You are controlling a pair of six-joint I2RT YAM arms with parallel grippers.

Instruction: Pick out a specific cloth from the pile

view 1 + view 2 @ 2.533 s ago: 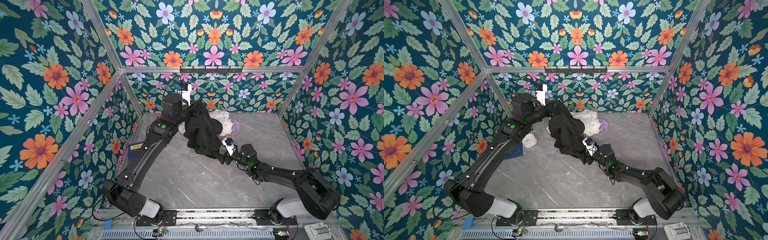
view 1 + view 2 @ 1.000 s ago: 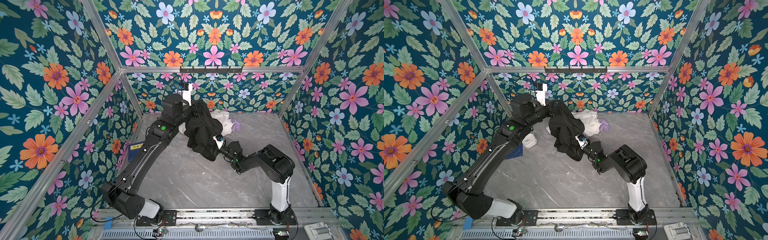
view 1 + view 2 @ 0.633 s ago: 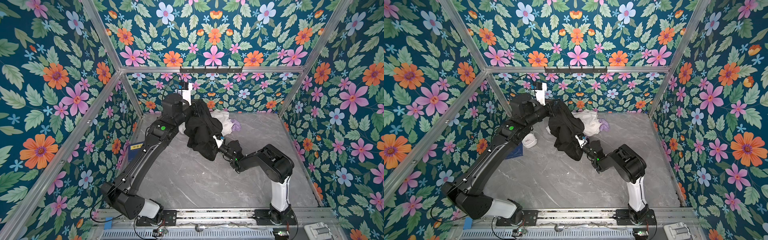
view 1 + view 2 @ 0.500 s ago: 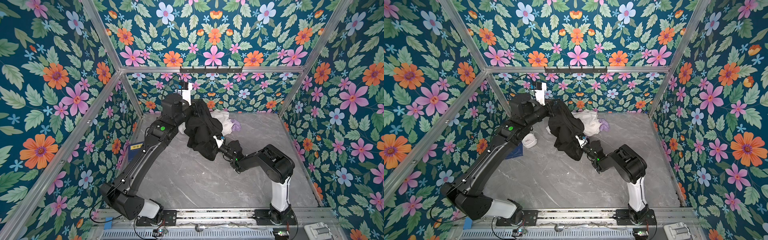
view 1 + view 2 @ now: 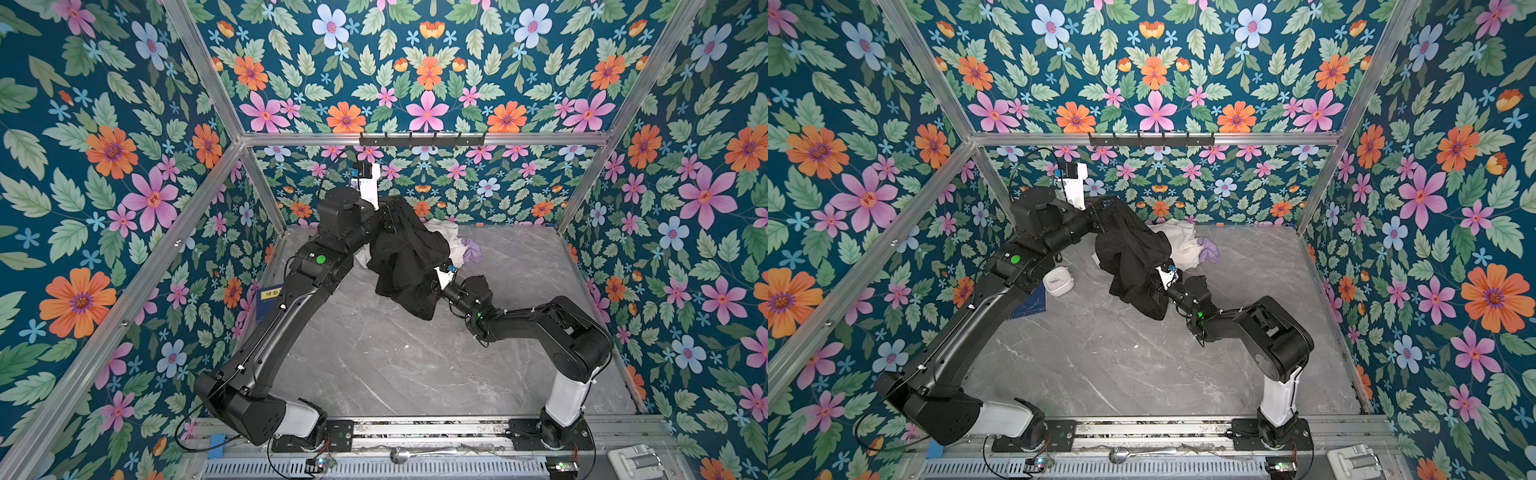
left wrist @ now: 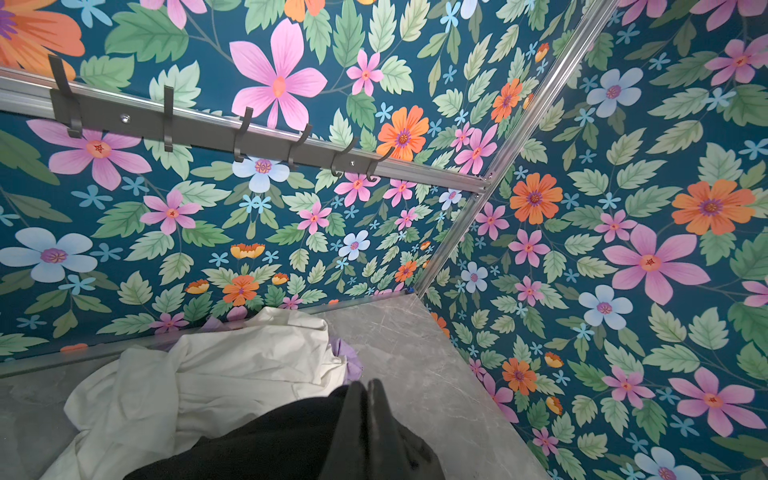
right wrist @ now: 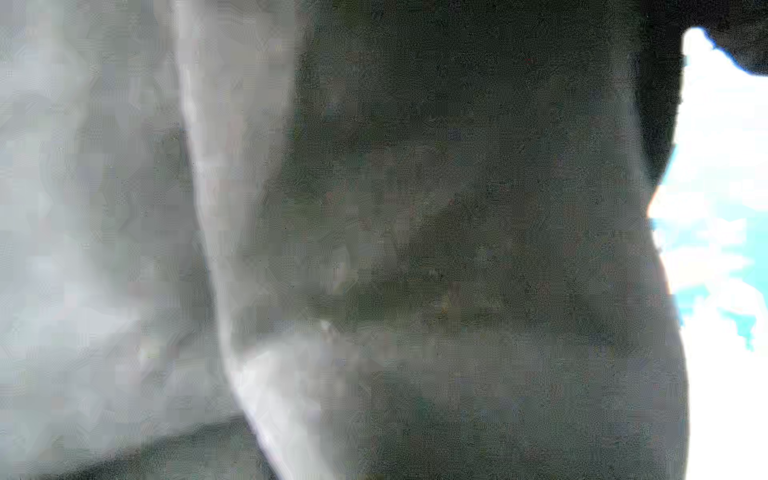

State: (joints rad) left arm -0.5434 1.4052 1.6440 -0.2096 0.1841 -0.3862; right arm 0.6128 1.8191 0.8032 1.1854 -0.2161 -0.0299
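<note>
Floral-walled booth, grey bench (image 5: 374, 365). Black cloth (image 5: 409, 257) hangs far-centre, left claw (image 6: 368, 388) pinched shut on its top; right claw (image 5: 434, 286) shut, buried in a lower fold, tips hidden. Risks: thin pinch may slip; pulling could drag white cloth (image 6: 232, 374) and lilac cloth (image 5: 471, 251), just behind, along.
</note>
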